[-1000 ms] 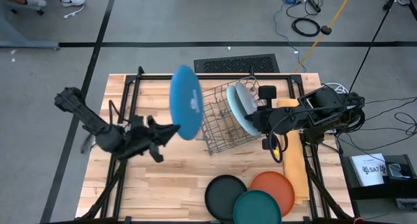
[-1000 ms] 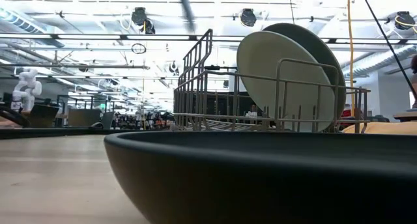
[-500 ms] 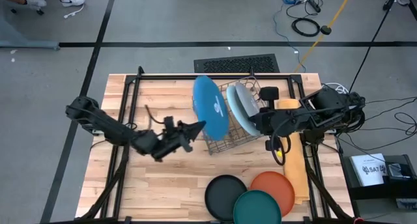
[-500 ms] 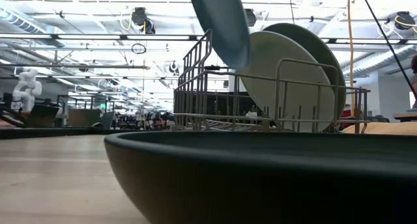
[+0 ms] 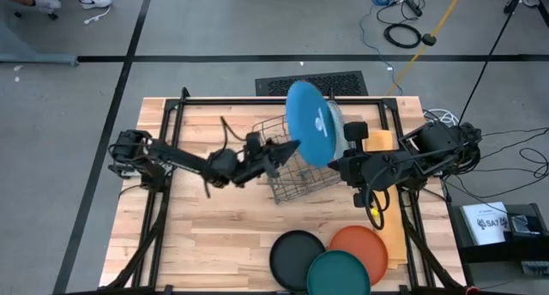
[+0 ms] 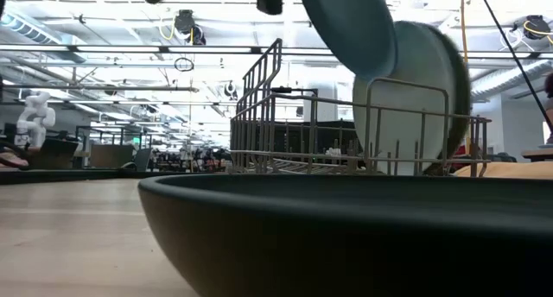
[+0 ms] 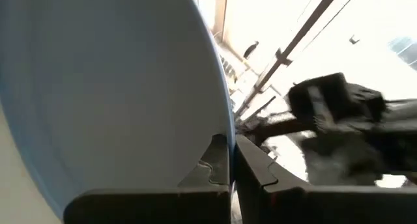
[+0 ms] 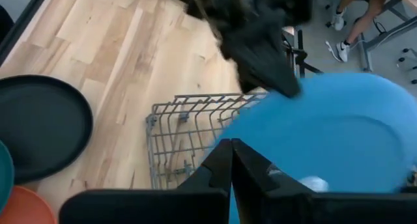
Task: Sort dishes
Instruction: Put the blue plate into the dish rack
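The medium blue plate (image 5: 310,123) is held on edge by the clenched left claw (image 5: 287,149), above the wire rack (image 5: 296,162) at upper centre.

Grey plate (image 6: 462,107) mostly behind pale plate (image 6: 415,107)
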You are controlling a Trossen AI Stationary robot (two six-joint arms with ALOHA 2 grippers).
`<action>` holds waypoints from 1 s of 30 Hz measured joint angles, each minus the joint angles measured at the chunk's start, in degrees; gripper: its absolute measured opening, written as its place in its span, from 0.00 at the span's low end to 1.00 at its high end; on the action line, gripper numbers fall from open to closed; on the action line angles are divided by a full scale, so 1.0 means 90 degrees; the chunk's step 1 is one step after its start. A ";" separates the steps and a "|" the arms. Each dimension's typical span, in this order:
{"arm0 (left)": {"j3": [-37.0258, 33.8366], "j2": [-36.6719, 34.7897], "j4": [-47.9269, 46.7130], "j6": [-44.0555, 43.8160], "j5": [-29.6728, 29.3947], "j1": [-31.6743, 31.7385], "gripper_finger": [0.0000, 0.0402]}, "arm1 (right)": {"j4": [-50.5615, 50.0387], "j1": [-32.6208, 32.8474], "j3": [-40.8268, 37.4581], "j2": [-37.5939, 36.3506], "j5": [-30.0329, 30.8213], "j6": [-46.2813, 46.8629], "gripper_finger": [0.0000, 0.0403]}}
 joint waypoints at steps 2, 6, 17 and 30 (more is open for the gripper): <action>0.0183 0.0168 -0.0095 0.0002 0.0185 0.0209 0.00 | -0.0011 0.0041 0.0000 0.0002 0.0003 0.0020 0.00; 0.0502 0.0450 -0.0152 -0.0176 0.0752 0.0571 0.00 | -0.0046 0.0087 0.0000 0.0002 0.0012 0.0067 0.00; 0.0561 0.0140 -0.0951 -0.0482 0.0677 0.0266 0.00 | -0.0204 0.0087 0.0000 0.0002 0.0010 0.0182 0.00; 0.0341 0.0146 -0.2129 -0.1558 -0.1371 -0.0518 0.00 | -0.0405 0.0084 -0.0005 -0.0048 0.0170 0.0193 0.00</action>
